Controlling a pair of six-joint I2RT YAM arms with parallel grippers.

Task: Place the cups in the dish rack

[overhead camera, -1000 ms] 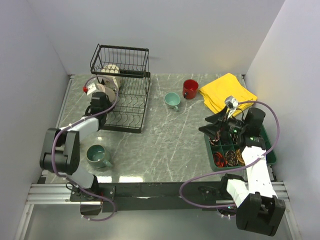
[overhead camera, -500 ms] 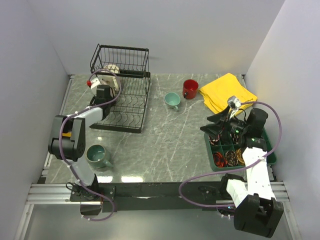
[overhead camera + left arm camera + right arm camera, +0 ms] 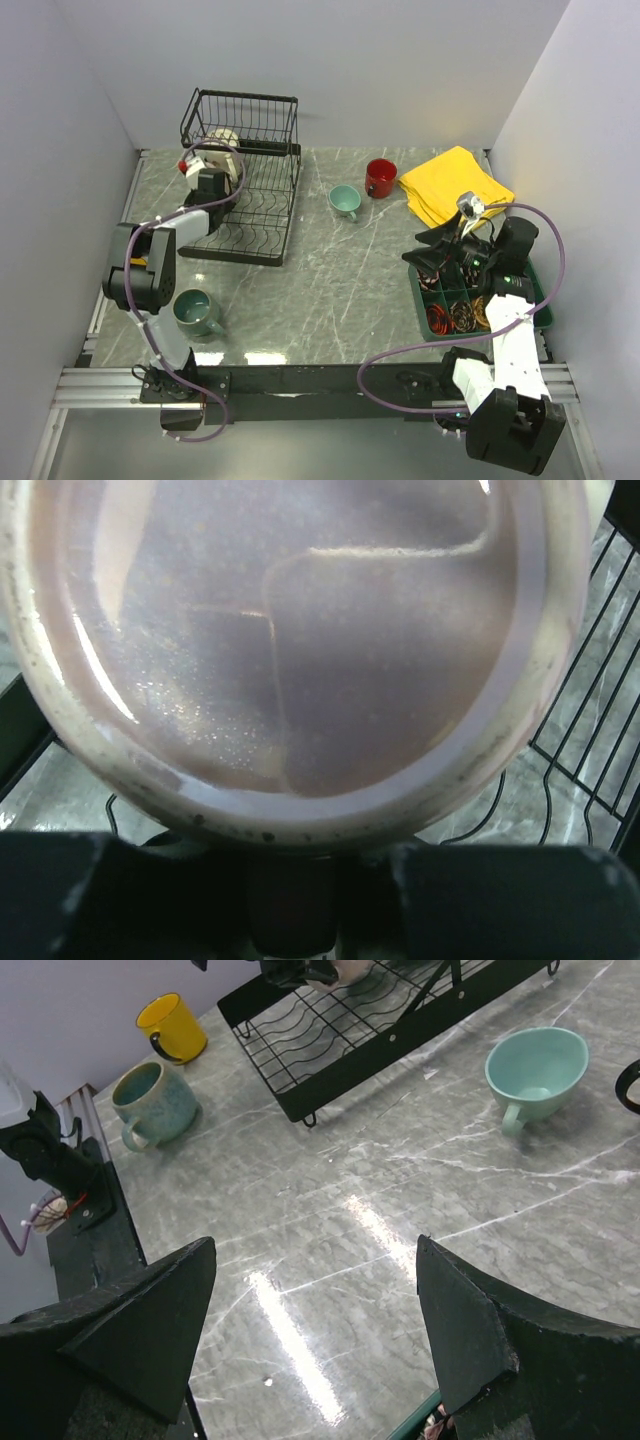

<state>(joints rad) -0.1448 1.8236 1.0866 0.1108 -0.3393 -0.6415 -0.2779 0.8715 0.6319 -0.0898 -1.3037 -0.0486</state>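
Left wrist view: beige mug [image 3: 300,630], lilac inside, fills frame, clamped in our left end effector [image 3: 207,182] above dish rack [image 3: 255,215]. We lower gently until it seats on rack, then release. Right end effector [image 3: 315,1260] gapes, empty.

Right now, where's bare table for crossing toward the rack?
The marble is bare between the dish rack, the teal cup and the green tray, down to the near edge. Crowded: far right, around red cup and yellow cloth.

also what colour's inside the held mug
Lilac; the beige mug fills the left wrist view.
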